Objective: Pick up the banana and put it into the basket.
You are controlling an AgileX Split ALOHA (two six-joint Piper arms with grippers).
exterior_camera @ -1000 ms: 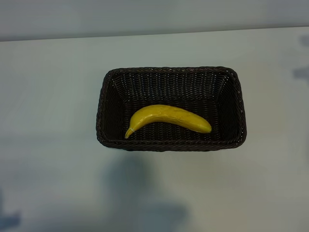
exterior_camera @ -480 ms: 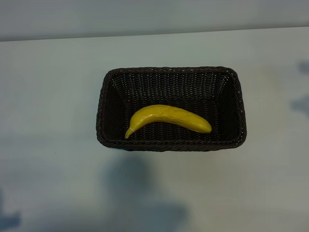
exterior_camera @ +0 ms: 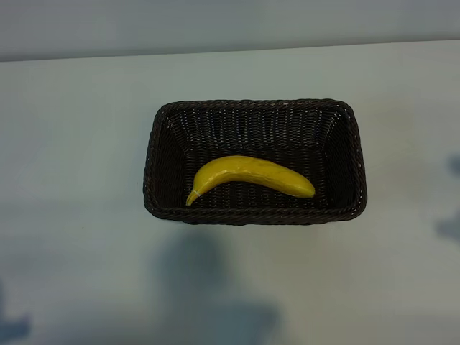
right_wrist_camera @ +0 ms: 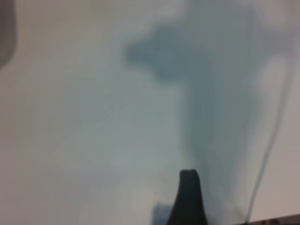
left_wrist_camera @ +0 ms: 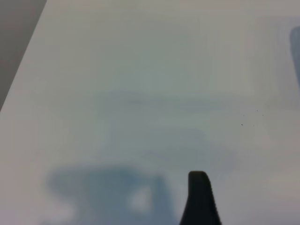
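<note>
We see the banana (exterior_camera: 251, 177) unmoved in the basket (exterior_camera: 154, 162); both claws open, empty, clear of it; shadow at the bench (exterior_camera: 72, 144) edge slid down.

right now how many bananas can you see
1. The banana lies inside the basket, along its near side, stem end toward the left. The basket floor shows in full, so none looks hidden.

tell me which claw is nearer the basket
Cannot tell. Neither is in the exterior view with the basket; left claw and right claw wrist views show only table.
</note>
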